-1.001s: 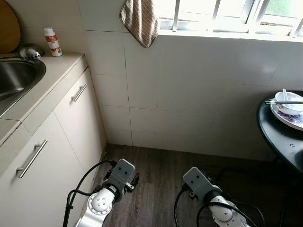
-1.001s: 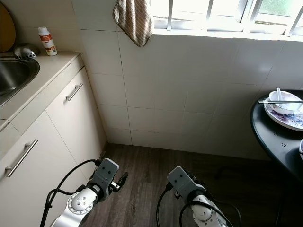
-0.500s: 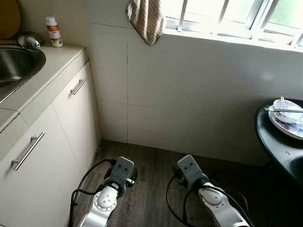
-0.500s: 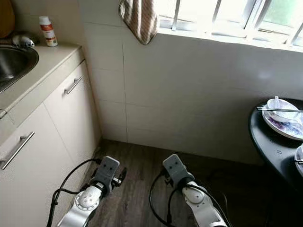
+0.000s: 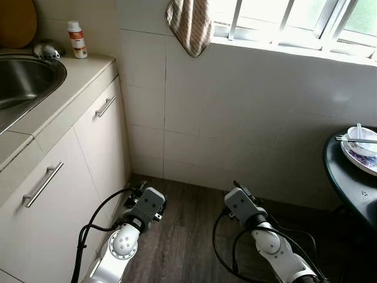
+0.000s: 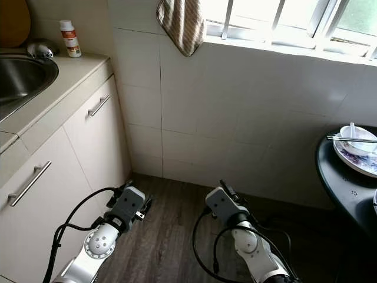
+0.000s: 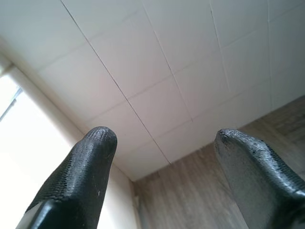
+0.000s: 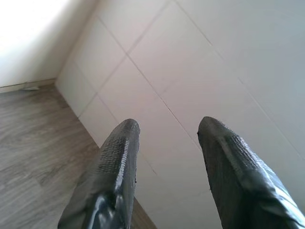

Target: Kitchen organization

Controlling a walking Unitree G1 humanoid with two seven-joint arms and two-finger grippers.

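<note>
Both arms hang low over the dark wood floor, facing a white tiled wall. My left gripper (image 7: 164, 143) is open with nothing between its black fingers; it points at the tiles and the floor corner. My right gripper (image 8: 169, 126) is also open and empty, aimed at the same wall. From the head, the left wrist (image 5: 146, 204) is beside the cabinet and the right wrist (image 5: 242, 203) is a little to its right. A steel sink (image 5: 26, 79) is set in the beige counter at far left. A small white bottle (image 5: 76, 39) stands behind it.
White cabinet doors with bar handles (image 5: 42, 184) run along the left. A striped towel (image 5: 191, 23) hangs under the window. A black round table (image 5: 347, 183) at the right edge carries a plate with a bowl, spoon and chopsticks (image 5: 360, 138).
The whole view has shifted as the camera moved, and the table now sits further right. Both arms stay low with grippers open.
</note>
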